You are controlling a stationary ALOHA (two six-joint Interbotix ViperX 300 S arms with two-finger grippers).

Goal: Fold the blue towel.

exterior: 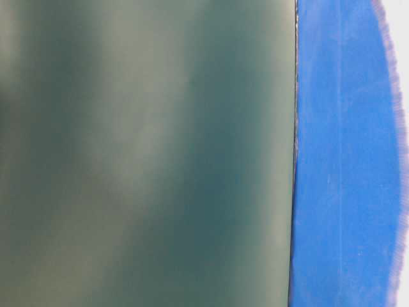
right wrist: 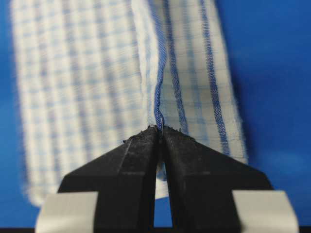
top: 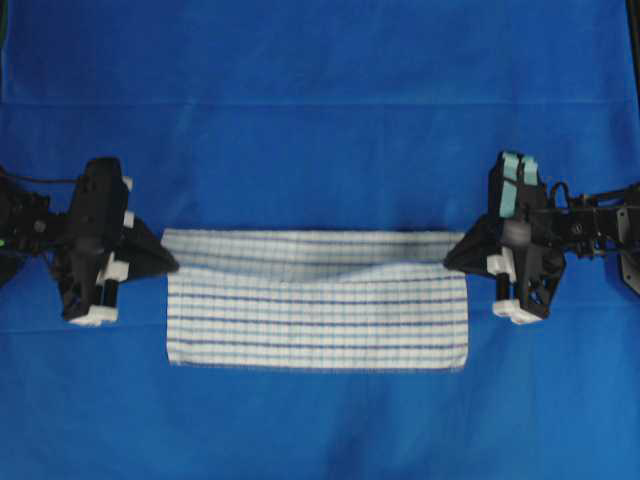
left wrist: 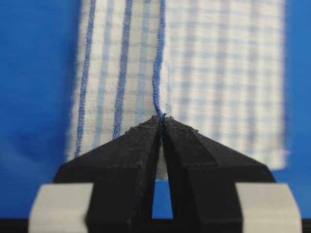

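The blue towel (top: pixel 317 318), white with thin dark-blue stripes, lies in the middle of the table, its far layer raised and sagging over the near part. My left gripper (top: pixel 172 264) is shut on the towel's left hemmed edge; the left wrist view shows the blue hem (left wrist: pixel 156 87) pinched between the black fingertips (left wrist: pixel 141 136). At the right end, my right gripper (top: pixel 450 260) is shut on the towel's hem (right wrist: pixel 158 97) in the same way. The raised edge stretches between the two grippers (left wrist: pixel 162 118) (right wrist: pixel 160 128).
A plain solid-blue cloth (top: pixel 320 120) covers the whole table. In the table-level view a blurred dark grey-green surface (exterior: pixel 147 153) fills most of the picture, with only a strip of the blue cloth (exterior: pixel 345 166) at the right.
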